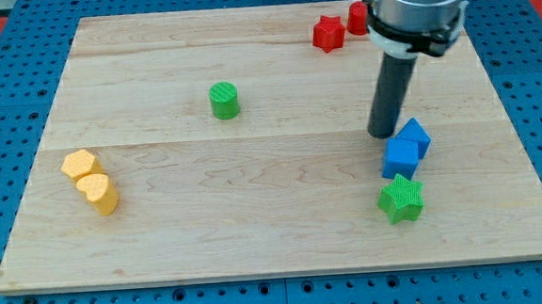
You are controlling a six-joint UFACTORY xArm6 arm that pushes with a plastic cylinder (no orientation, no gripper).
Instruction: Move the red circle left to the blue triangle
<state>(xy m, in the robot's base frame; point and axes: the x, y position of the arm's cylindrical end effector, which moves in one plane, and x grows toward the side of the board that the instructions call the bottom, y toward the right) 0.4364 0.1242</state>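
Looking across the wooden bench (pixel 164 253), I am seeing two yellow blocks (pixel 91 180) sitting touching each other at the left of the frame, one a hexagon, the other a heart. A green cylinder (pixel 224 100) is standing alone in the upper middle. A green star (pixel 402 199) is lying at the lower right, just below and touching the blue blocks (pixel 406 147), which are sitting pressed together; the front one is a cube, and the one just behind it is the blue triangle. A red star (pixel 328 33) is resting near the top edge, right of centre.

The tool is a plain rod with nothing to open or close, and it is gripping nothing. My tip (pixel 384 133) is resting on the bench just left of the blue blocks, close to them or touching.

The red circle (pixel 357 17) is sitting just right of the red star, partly hidden behind the arm's grey body (pixel 418 6). It is lying well above my tip, toward the top of the frame.

No writing or labels are showing anywhere.
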